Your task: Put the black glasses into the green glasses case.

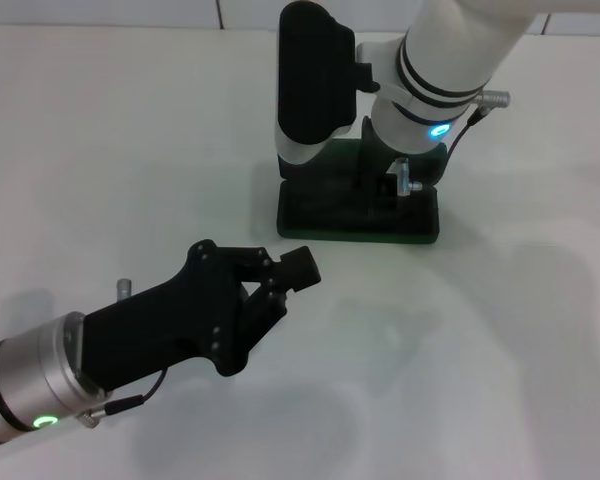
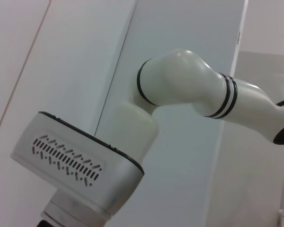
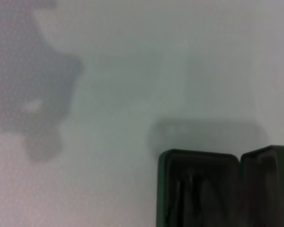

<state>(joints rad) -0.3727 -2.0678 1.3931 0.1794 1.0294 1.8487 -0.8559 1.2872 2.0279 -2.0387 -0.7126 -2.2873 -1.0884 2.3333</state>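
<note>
Two arms are showing over a smooth, matte white tabletop. The green glasses case, a dark, hard-shelled rectangle with rounded corners, is lying open toward the far centre-right of the surface. The right wrist view is showing its two hinged halves spread apart, with a dull, dark lining and thin dark shapes lying in the nearer half; whether those are the black glasses cannot be made out for certain, and the glasses are not showing anywhere else on the tabletop.

The right arm, a glossy white tube with black rings and a glowing blue-green light, is reaching down from the far right, and its right end effector is sitting directly over the case, largely hidden behind a bulky black-and-white wrist housing; how its fingers stand cannot be told.

The left end effector, made of chunky, angular matte black links on a brushed silver wrist, is hovering at the near left, well apart from the case, its fingers drawn narrowly together and holding nothing.
</note>
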